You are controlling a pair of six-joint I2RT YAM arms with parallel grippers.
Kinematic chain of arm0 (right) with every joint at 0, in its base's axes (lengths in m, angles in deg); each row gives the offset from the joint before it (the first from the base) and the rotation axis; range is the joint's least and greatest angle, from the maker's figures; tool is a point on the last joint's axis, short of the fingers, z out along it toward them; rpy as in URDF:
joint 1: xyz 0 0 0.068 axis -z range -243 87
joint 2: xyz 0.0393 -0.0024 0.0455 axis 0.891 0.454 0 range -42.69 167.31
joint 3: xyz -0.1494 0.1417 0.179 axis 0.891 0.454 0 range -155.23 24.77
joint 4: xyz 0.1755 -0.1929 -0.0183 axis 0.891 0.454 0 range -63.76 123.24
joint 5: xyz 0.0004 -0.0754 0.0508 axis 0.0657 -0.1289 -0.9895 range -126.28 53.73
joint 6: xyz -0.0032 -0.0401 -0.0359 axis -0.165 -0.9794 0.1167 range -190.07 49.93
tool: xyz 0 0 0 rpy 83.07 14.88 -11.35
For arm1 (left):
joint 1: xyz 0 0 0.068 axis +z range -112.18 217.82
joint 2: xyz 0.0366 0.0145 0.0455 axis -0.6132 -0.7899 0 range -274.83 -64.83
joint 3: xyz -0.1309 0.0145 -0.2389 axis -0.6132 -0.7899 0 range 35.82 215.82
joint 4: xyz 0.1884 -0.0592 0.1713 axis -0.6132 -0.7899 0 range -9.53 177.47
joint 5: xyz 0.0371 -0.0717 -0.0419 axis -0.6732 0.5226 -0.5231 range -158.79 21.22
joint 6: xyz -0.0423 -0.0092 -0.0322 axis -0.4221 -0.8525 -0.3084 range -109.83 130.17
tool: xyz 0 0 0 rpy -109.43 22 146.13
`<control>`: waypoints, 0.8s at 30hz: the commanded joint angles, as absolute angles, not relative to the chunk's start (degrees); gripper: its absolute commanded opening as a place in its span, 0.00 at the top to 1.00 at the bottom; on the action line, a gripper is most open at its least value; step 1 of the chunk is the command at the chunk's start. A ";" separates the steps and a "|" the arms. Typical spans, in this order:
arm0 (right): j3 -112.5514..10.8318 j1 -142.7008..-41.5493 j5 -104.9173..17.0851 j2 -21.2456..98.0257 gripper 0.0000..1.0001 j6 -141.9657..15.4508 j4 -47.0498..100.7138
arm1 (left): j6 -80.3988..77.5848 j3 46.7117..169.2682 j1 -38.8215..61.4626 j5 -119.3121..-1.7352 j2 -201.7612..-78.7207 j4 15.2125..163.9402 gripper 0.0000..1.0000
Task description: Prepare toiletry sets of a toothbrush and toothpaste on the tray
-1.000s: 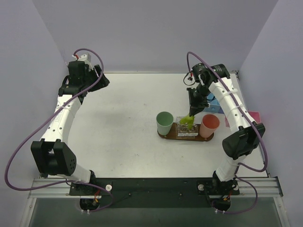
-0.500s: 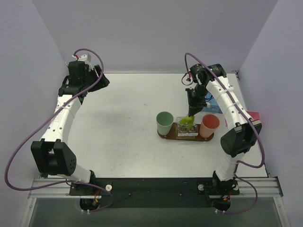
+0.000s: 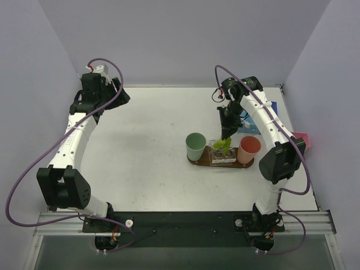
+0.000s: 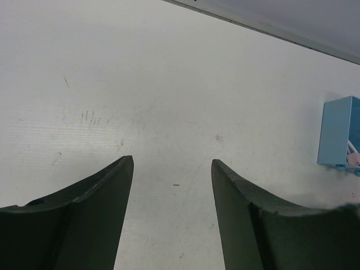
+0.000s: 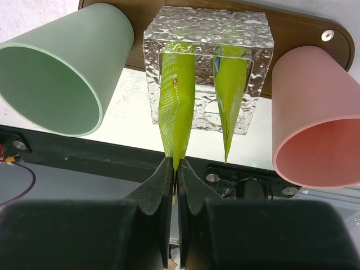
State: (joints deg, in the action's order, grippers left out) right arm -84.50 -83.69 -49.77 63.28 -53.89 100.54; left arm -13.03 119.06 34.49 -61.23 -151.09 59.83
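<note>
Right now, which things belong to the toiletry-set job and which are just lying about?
Job: two green toothpaste tubes, clear holder, wooden tray, green cup, pink cup, right end effector pinching one tube's tip.
Lying about: blue bin, pink box, open left end effector.

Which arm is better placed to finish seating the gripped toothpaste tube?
Right: the right gripper is shut on that toothpaste tube at the clear holder; the left gripper hangs open far away.
</note>
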 commanded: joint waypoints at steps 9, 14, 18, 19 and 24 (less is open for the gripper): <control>-85.09 -84.97 -48.58 66.20 1.00 -53.37 113.51 | -11.80 118.26 34.57 -62.28 -147.98 60.67 0.32; -85.79 -85.32 -47.62 67.43 1.00 -52.58 113.51 | -11.80 117.82 34.57 -62.28 -147.63 60.75 0.32; -86.23 -85.67 -46.47 67.70 1.00 -51.09 113.60 | -11.80 117.47 34.66 -62.37 -147.45 60.84 0.32; -86.32 -85.76 -46.21 67.79 1.00 -50.91 113.51 | -11.89 117.38 34.66 -62.46 -147.37 60.84 0.32; -87.55 -85.76 -44.72 68.31 1.00 -49.59 113.51 | -11.98 116.94 34.66 -62.46 -147.10 60.93 0.32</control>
